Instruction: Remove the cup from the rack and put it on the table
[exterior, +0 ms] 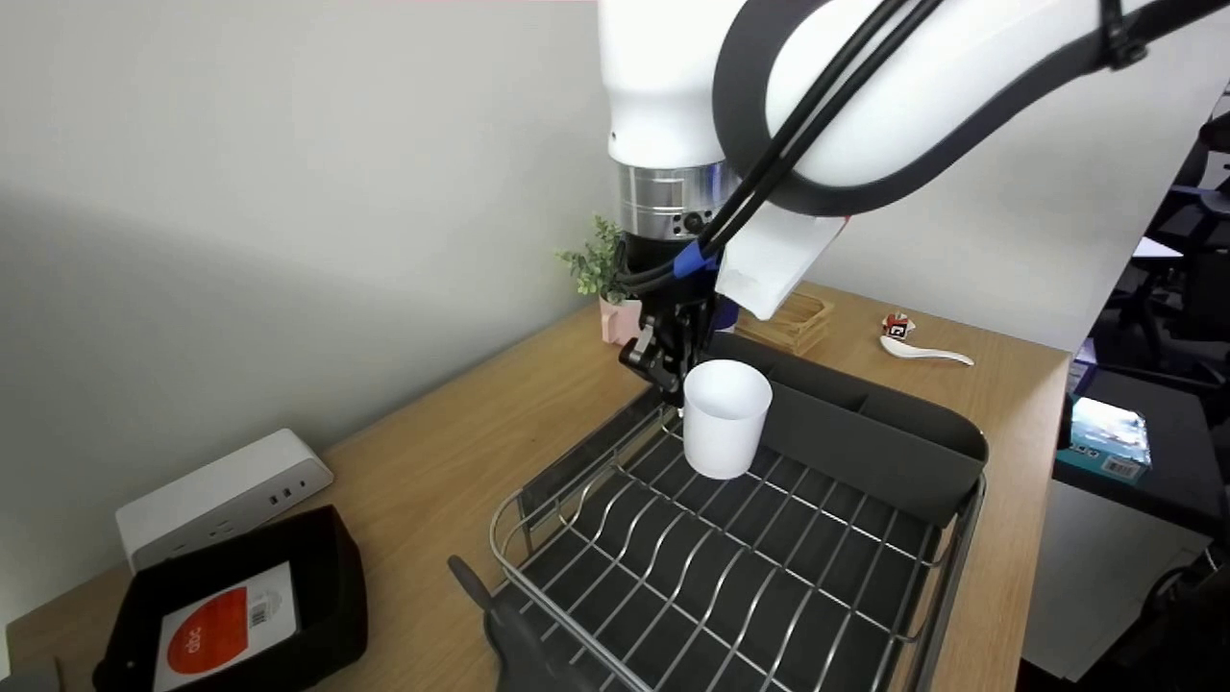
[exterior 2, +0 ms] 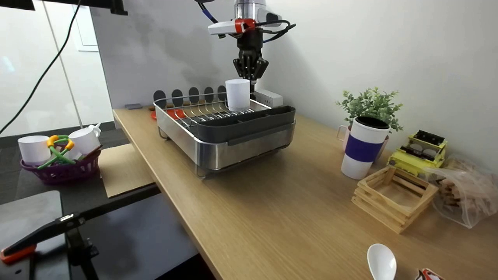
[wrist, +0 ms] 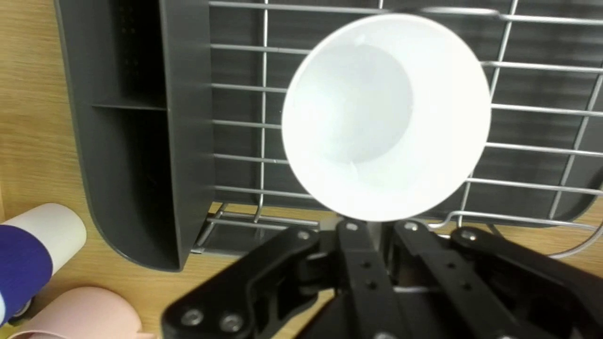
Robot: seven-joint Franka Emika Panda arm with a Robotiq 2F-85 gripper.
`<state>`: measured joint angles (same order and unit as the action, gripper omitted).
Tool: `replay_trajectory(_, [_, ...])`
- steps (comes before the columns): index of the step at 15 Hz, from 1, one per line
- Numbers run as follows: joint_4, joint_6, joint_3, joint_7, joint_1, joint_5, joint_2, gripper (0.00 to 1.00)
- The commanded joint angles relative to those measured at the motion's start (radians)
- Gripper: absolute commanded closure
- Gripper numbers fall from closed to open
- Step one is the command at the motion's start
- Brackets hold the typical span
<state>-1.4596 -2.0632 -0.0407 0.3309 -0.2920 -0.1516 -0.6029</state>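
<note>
Wrist view: gripper w/ fingers together, clamped on the side of the white cup; exact grip pt. hidden below the rim. Cup's mouth-up over the rack, next to its grey caddy; can't tell if base touches the wires. In an exterior view the cup's upright over the rack's right side, just beyond the caddy; tumbler & wooden crate are on the table to the right, white spoon near right. In an exterior view, black tray near left.
</note>
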Motion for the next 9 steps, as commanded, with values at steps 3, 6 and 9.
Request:
replay_trajectory(3, [-0.119, -0.018, 0.006, 0.037, -0.012, -0.031, 0.115, 0.98])
replay_trajectory(6, [-0.151, -0.019, 0.003, 0.047, -0.006, -0.029, 0.152, 0.98])
replay_trajectory(9, [-0.186, -0.021, 0.001, 0.053, 0.002, -0.026, 0.193, 0.98])
